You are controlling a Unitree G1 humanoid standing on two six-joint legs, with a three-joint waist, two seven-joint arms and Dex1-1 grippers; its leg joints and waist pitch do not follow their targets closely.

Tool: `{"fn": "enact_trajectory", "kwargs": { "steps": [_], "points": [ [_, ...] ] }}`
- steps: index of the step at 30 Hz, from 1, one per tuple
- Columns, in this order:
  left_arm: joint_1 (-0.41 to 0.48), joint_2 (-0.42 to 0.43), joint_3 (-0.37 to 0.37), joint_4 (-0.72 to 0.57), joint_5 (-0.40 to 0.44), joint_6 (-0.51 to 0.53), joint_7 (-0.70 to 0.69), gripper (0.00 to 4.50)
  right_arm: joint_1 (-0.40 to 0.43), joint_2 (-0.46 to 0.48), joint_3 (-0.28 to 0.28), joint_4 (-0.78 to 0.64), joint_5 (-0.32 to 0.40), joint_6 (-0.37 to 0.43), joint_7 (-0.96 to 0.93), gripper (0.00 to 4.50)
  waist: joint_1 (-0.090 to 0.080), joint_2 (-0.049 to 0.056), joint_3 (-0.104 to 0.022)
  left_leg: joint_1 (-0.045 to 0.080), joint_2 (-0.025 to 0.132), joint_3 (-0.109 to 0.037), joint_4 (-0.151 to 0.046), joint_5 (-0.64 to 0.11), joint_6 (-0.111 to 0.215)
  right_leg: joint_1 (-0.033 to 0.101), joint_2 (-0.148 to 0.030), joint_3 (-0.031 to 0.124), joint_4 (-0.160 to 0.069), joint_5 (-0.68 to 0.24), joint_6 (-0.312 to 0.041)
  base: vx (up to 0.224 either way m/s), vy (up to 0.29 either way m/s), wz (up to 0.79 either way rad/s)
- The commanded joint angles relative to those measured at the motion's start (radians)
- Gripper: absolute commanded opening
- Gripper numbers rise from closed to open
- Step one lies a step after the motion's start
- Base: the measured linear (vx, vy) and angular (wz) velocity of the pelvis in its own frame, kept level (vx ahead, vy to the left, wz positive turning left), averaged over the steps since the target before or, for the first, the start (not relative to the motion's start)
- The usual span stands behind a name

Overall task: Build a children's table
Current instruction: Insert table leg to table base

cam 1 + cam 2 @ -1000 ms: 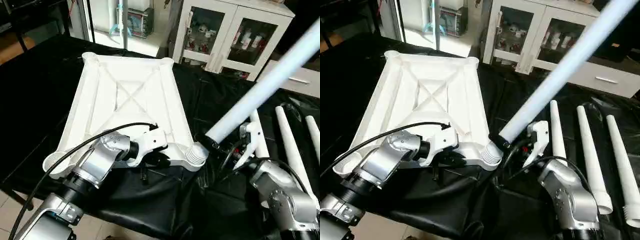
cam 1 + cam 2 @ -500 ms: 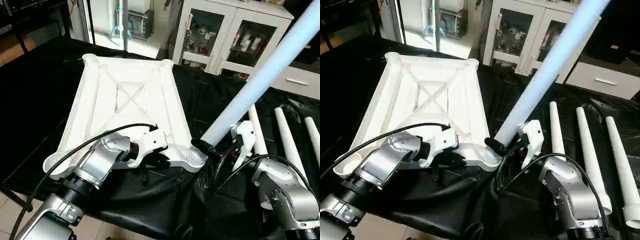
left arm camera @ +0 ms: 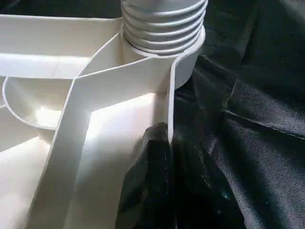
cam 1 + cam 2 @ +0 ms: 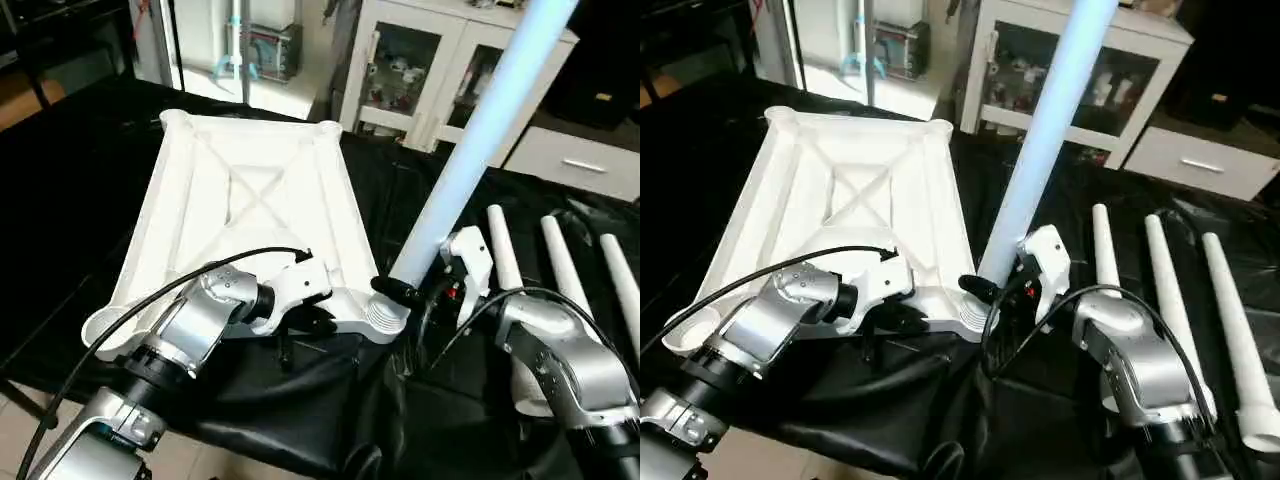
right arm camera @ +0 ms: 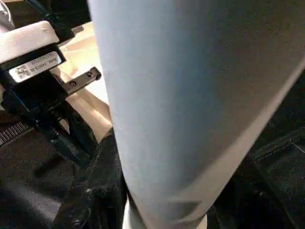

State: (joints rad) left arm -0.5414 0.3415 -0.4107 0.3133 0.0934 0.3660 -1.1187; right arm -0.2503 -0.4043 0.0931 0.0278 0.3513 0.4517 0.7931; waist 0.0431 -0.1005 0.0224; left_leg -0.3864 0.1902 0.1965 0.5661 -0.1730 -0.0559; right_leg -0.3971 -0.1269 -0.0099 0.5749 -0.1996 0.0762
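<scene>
Leg [image 4: 470,150] in tabletop [image 4: 240,200] near-right socket; three legs [image 4: 560,270] right.

One white tabletop [image 4: 250,200] is counted, and four white legs: one leg [image 4: 1040,140] is raised, while three legs [image 4: 1170,300] are laid side by side. Two grippers, left gripper [image 4: 310,322] and right gripper [image 4: 415,295], are counted.

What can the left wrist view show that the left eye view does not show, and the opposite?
Left wrist view: the left gripper's black fingers pinching the thin raised rim of the white plastic square tabletop, close beside the ribbed threaded end seated in its round corner socket.

Left eye view: the long white tapered leg rising steeply in the right gripper, three spare white legs lying on the black cloth, and a white glass-door cabinet.

Both: the tabletop's near corner, upside down.
</scene>
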Motion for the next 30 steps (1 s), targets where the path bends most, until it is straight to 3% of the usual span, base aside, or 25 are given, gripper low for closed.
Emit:
{"fn": "enact_trajectory", "kwargs": {
  "steps": [1, 8, 9, 14, 16, 17, 20, 22, 24, 25, 28, 29, 30],
  "points": [
    [0.03, -0.031, -0.029, 0.04, -0.016, 0.009, 0.008, 0.0, 0.056, -0.002, 0.085, 0.129, -0.06, 0.08, 0.0, 1.84, -0.011, 0.001, -0.002, 0.022, 0.036, -0.032, -0.094, -0.568, -0.074, -0.024, -0.009, 0.009, -0.101, -0.568, -0.051, 0.0, 0.0, 0.0],
    [0.04, -0.028, -0.025, 0.027, -0.018, 0.014, 0.011, 0.0, 0.069, 0.026, 0.068, 0.165, -0.075, 0.039, -0.046, 1.84, -0.022, 0.003, -0.001, 0.02, 0.036, -0.041, -0.1, -0.62, -0.087, -0.025, -0.009, 0.004, -0.106, -0.596, -0.046, 0.0, 0.0, 0.0],
    [0.042, -0.028, -0.023, 0.027, -0.018, 0.015, 0.013, 0.0, 0.07, 0.032, 0.063, 0.164, -0.075, 0.031, -0.053, 1.84, -0.022, 0.009, -0.001, 0.022, 0.036, -0.043, -0.102, -0.629, -0.09, -0.025, -0.009, 0.003, -0.107, -0.59, -0.048, 0.0, 0.0, 0.0],
    [0.041, -0.038, -0.01, 0.03, -0.022, 0.022, 0.031, 0.0, 0.062, 0.052, 0.048, 0.178, -0.084, 0.009, -0.093, 1.84, -0.028, 0.008, 0.0, 0.023, 0.035, -0.044, -0.106, -0.649, -0.09, -0.026, -0.008, 0.002, -0.111, -0.574, -0.054, 0.0, 0.0, 0.0],
    [0.01, -0.081, 0.033, 0.063, -0.032, 0.049, 0.094, 0.0, 0.013, 0.102, 0.014, 0.248, -0.122, -0.018, -0.217, 1.84, -0.033, 0.016, 0.001, 0.023, 0.034, -0.046, -0.108, -0.671, -0.099, -0.028, -0.007, 0.0, -0.112, -0.581, -0.056, 0.0, 0.0, 0.0],
    [-0.002, -0.096, 0.046, 0.076, -0.034, 0.057, 0.116, 0.0, -0.013, 0.125, 0.001, 0.283, -0.139, -0.029, -0.276, 1.84, -0.044, 0.011, 0.004, 0.021, 0.03, -0.048, -0.108, -0.691, -0.107, -0.03, -0.005, -0.007, -0.116, -0.611, -0.055, 0.0, 0.0, 0.0],
    [-0.063, -0.166, 0.094, 0.138, -0.033, 0.092, 0.228, 0.0, -0.082, 0.174, -0.028, 0.385, -0.18, -0.057, -0.428, 1.84, -0.068, 0.022, 0.0, 0.019, 0.025, -0.068, -0.115, -0.733, -0.116, -0.011, -0.007, -0.024, -0.12, -0.599, -0.065, -0.045, 0.019, -0.09],
    [-0.092, -0.195, 0.11, 0.164, -0.03, 0.105, 0.277, 0.0, -0.114, 0.192, -0.039, 0.431, -0.196, -0.068, -0.494, 1.84, -0.078, 0.022, 0.001, 0.024, 0.022, -0.07, -0.116, -0.745, -0.105, -0.012, -0.005, -0.029, -0.126, -0.564, -0.079, -0.083, 0.036, -0.13],
    [-0.16, -0.255, 0.144, 0.225, -0.021, 0.127, 0.386, 0.0, -0.191, 0.234, -0.062, 0.535, -0.214, -0.09, -0.624, 1.84, -0.084, 0.022, 0.006, 0.027, 0.022, -0.067, -0.114, -0.746, -0.09, -0.015, -0.008, -0.035, -0.132, -0.558, -0.091, -0.027, 0.009, -0.02],
    [-0.16, -0.255, 0.144, 0.225, -0.021, 0.127, 0.386, 0.0, -0.191, 0.234, -0.062, 0.535, -0.214, -0.09, -0.624, 1.84, -0.085, 0.025, 0.007, 0.03, 0.022, -0.067, -0.113, -0.756, -0.086, -0.013, -0.009, -0.042, -0.137, -0.566, -0.092, -0.055, 0.004, -0.03],
    [-0.233, -0.311, 0.152, 0.298, 0.015, 0.108, 0.518, 0.0, -0.285, 0.293, -0.091, 0.66, -0.217, -0.118, -0.78, 1.84, -0.092, 0.032, 0.011, 0.027, 0.025, -0.073, -0.124, -0.784, -0.1, -0.003, -0.007, -0.055, -0.129, -0.497, -0.106, -0.034, 0.001, -0.03],
    [-0.239, -0.317, 0.152, 0.305, 0.018, 0.106, 0.528, 0.0, -0.295, 0.301, -0.095, 0.674, -0.215, -0.121, -0.8, 1.84, -0.091, 0.032, 0.009, 0.027, 0.026, -0.071, -0.124, -0.771, -0.097, 0.003, -0.008, -0.053, -0.126, -0.456, -0.115, 0.0, 0.0, 0.0],
    [-0.25, -0.333, 0.161, 0.316, 0.011, 0.101, 0.545, 0.0, -0.318, 0.315, -0.098, 0.705, -0.214, -0.123, -0.829, 1.84, -0.089, 0.028, 0.008, 0.025, 0.024, -0.067, -0.117, -0.724, -0.091, -0.002, -0.017, -0.044, -0.126, -0.441, -0.124, 0.0, 0.0, 0.0]
  ]
}}
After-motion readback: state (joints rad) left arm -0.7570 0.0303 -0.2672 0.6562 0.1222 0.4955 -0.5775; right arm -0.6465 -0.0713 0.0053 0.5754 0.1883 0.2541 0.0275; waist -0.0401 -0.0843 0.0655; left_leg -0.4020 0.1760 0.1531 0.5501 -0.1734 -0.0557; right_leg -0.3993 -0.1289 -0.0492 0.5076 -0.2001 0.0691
